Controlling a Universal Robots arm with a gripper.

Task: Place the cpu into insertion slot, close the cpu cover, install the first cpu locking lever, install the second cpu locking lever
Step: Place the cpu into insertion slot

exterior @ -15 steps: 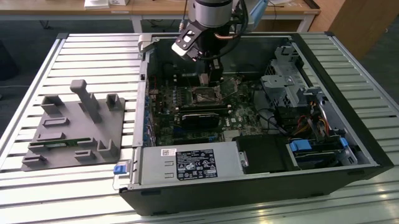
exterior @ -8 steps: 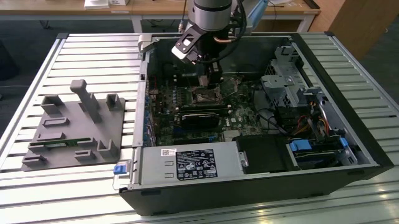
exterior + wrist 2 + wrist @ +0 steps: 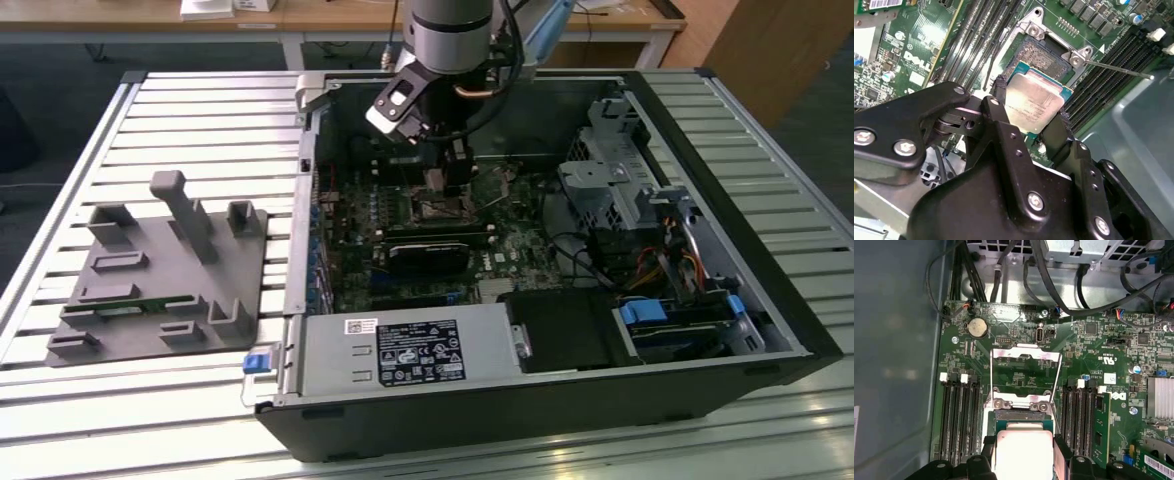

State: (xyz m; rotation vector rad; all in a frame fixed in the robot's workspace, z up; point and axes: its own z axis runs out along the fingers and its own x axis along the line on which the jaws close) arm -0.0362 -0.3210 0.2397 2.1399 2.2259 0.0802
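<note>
My gripper (image 3: 1030, 104) is shut on the cpu (image 3: 1036, 95), a flat square chip with a dull metallic top, pinched by two opposite edges between the black fingers (image 3: 999, 90). The chip hangs close over the insertion slot (image 3: 1046, 55), partly covering its dark centre; I cannot tell if they touch. In the first wrist view the cpu (image 3: 1024, 455) lies just short of the slot (image 3: 1021, 415), and the cpu cover (image 3: 1026, 355), a silvery frame, is swung up, standing open. A thin locking lever (image 3: 1119, 68) sticks out beside the slot. In the exterior view the gripper (image 3: 447, 182) is low inside the open computer case.
Memory slots (image 3: 961, 415) flank the socket on both sides. A long black card (image 3: 430, 250), the power supply (image 3: 407, 352), a drive cage (image 3: 607, 180) and loose cables (image 3: 1064, 305) crowd the case. A grey fixture (image 3: 167, 270) stands on the slatted table at the exterior view's left.
</note>
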